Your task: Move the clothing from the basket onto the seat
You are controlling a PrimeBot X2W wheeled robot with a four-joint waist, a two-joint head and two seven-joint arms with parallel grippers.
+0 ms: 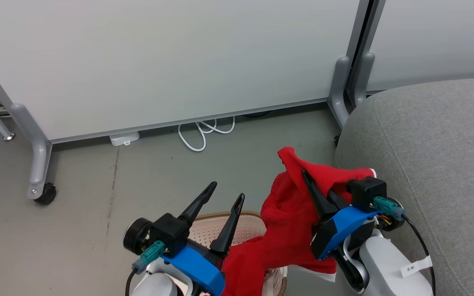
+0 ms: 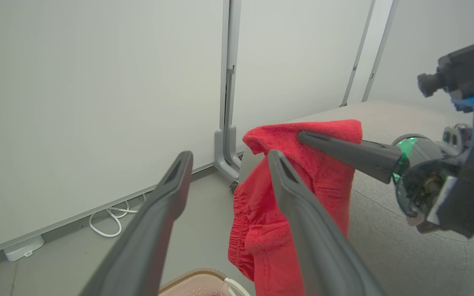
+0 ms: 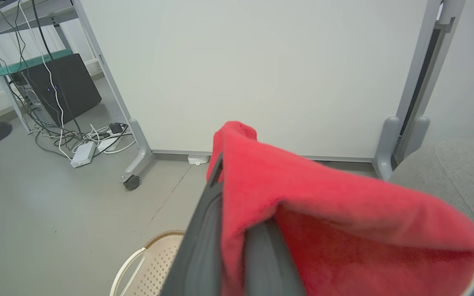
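- Pinching a fold of the clothing between the closed-together fingers of the right gripper, raised well above the floor.
- Draping bright red fabric over that gripper's fingertips and letting the rest hang down toward the basket, with a strip of white trim showing along the lowest edge near the right forearm.
- Trailing the garment's lower end across the basket's right side in the head view; cannot tell whether it is touching the rim or lying inside.
- Holding the fingers of the left gripper spread wide apart, gripping nothing, pointing up and forward over the basket's brown woven-look rim.
- Hovering just left of the hanging fabric; in the left wrist view, overlapping the red cloth with the nearer finger, contact impossible to judge.
- Reaching in from the right side of the left wrist view with the right gripper's dark finger, tip buried in a red fold.
- Hanging the clothing in front of the rounded near corner of the seat, beside the grey cushion rather than lying on it.
- Covering most of the right gripper's own fingers with red cloth in the right wrist view, above the cream perforated basket wall at the bottom edge.
- Standing behind everything: a pale partition panel on grey legs, one ending in a black caster, with a white cable looping on the floor below it.
- Leaning at the far left of the right wrist view: a dark case among tangled wires.
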